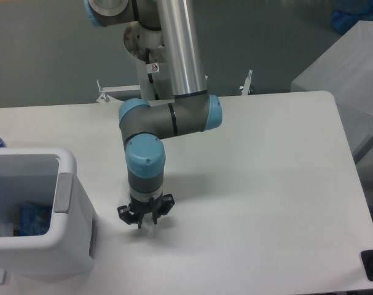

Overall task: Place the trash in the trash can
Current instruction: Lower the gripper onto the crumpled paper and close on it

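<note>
A: Far left — white rectangular plastic trash can (pixel 69 184), thick rounded rim, grey panel on the side facing the arm. It sits at the left edge of the white table (pixel 266 184).

B: Contents?

A: Something blue low inside and pale, clear material against the left wall. Could be the plastic bottle, but I cannot tell. Interior is dim.

B: Next to the right?

A: Black two-finger end effector (pixel 145 216) on the grey and light-blue arm (pixel 168 117), pointing straight down, tips at or just above the table surface, near the can's right wall but apart from it.

B: Open or clenched?

A: Partly closed. Fingers look bunched under the wrist, with a small gap between them.

B: Crumpled white wrapper?

A: Not visible. The spot under the end effector is hidden by the tool and its shadow, so I can't say if it's gripped there.
</note>
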